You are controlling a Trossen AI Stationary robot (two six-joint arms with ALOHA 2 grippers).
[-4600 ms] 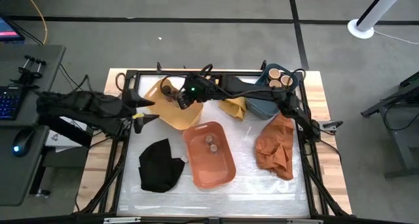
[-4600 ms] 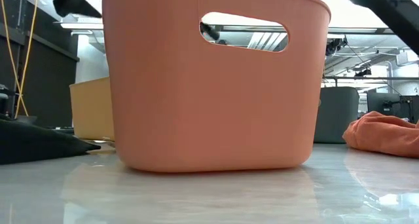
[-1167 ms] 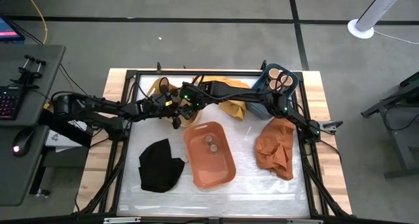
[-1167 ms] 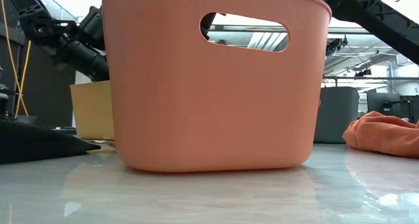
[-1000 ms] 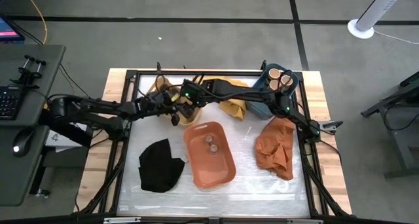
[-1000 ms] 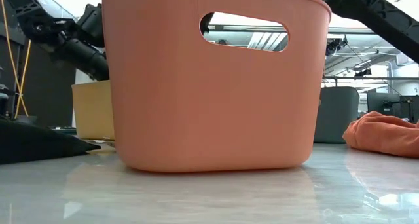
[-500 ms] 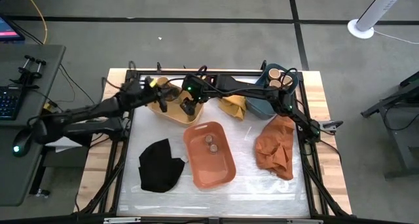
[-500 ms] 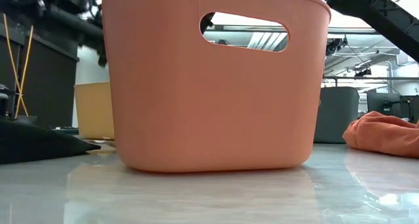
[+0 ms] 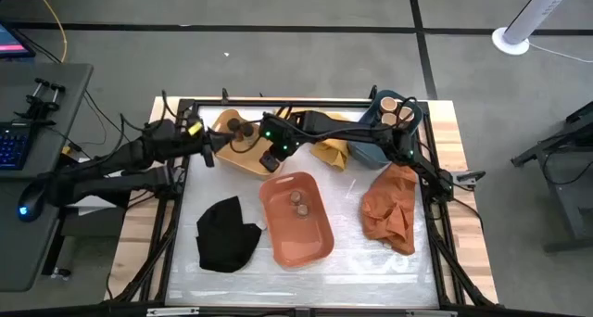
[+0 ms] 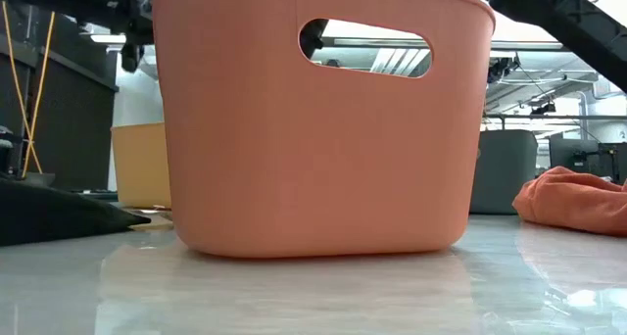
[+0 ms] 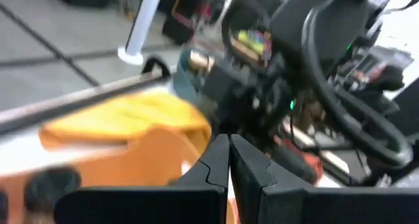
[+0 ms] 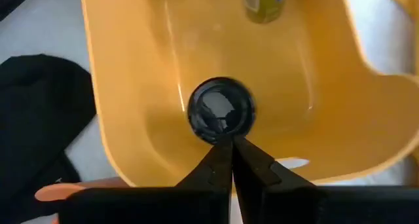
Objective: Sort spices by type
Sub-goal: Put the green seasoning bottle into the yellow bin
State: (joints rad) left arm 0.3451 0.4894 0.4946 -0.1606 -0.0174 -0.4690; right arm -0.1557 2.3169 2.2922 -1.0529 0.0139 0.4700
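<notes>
Inside the yellow tub stands a small jar with a black lid; a second jar with a yellow-green body lies farther in. My right gripper points down into the tub, shut, its tips at the black lid's near rim. My left gripper is shut and empty, raised beside the tub's left end. Two jars stand in the orange tub, and three tan-topped jars in the blue tub. My right gripper comes slanting down from above with its shut fingertips at the near rim of the jar's black lid. I cannot tell whether they touch it. The jar stands upright on the tub's floor.
A black cloth lies near left, an orange cloth at the right and a yellow cloth between the yellow and blue tubs. In the low view the orange tub blocks most of the table. My right arm spans the far side.
My left gripper has drawn back from the yellow tub's near rim toward the table's left edge and has risen, now shut and empty. My right gripper has stayed over the yellow tub.
</notes>
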